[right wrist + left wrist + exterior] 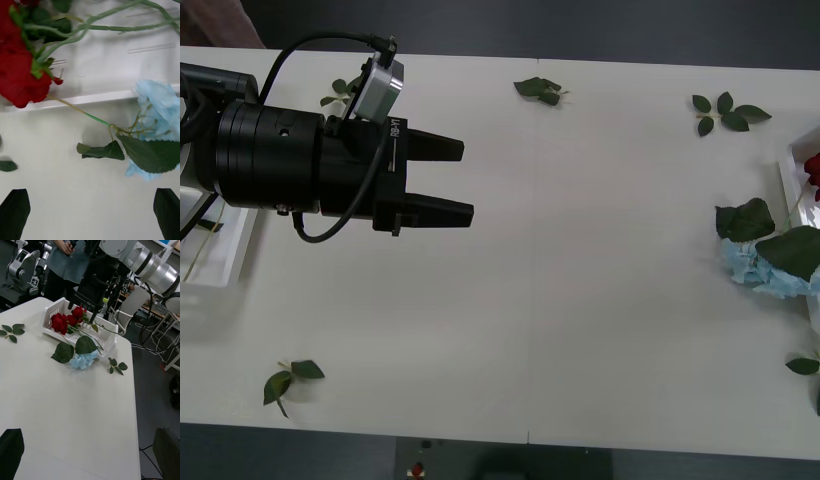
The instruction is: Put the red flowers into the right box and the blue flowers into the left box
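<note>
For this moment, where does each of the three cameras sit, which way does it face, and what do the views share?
Front: above the arms, looking down at the white table; the open black left gripper hovers over it.
Right wrist: close above the shallow white right box, facing red artificial roses and a pale blue hydrangea cluster; open finger.
Left wrist: looks across the table at that box, the right gripper above it.
All three share the hydrangea.

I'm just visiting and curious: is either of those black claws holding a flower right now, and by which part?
Neither. The left gripper hangs open over bare table. The right gripper is open above the right box, with nothing between its fingers.
</note>
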`<state>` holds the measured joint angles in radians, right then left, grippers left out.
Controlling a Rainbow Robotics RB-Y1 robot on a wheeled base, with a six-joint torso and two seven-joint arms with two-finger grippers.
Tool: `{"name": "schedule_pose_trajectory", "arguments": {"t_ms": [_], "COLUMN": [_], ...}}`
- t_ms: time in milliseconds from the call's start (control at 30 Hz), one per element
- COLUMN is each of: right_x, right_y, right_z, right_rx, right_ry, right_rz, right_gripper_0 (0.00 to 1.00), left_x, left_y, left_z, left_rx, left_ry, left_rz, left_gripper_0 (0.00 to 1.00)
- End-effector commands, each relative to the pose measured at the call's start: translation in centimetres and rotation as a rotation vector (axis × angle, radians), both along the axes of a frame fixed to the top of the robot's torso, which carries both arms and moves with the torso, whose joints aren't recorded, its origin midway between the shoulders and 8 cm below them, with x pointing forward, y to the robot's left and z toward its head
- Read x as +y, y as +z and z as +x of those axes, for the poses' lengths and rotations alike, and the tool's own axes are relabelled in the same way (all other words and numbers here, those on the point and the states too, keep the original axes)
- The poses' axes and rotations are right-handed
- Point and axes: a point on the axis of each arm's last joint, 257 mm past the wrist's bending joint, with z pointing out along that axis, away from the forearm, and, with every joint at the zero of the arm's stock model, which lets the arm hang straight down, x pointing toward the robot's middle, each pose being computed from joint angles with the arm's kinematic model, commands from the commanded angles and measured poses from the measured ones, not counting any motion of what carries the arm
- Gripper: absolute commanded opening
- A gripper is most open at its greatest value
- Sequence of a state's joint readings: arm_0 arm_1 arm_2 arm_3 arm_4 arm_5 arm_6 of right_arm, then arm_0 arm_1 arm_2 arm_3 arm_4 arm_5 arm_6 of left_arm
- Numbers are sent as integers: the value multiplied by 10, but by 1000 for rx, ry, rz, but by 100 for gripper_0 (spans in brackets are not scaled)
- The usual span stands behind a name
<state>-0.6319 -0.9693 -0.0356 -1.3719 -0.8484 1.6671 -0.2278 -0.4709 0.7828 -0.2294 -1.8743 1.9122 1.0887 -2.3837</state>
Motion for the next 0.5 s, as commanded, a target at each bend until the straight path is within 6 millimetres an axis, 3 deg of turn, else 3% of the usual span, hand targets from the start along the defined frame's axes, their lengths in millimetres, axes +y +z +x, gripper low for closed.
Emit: {"name": "schedule_pose_trajectory", "arguments": {"t_ms": [33, 233, 500], "right_x": [5, -13, -60], "right_y": [16, 5, -5], "right_z": [-6, -12, 18], "right_rx": [-12, -28, -201], "right_ry": [-221, -570, -890], "right_rz": [96, 187, 300], "right_gripper_0": [96, 96, 96], "left_x": [-4, -4, -4], "left_y": [5, 5, 5], "left_z": [-8, -8, -8], "left_rx": [-28, -28, -28], "left_ry": [-21, -21, -21], "left_rz": [0, 0, 0], "left_gripper_0": [100, 100, 100]}}
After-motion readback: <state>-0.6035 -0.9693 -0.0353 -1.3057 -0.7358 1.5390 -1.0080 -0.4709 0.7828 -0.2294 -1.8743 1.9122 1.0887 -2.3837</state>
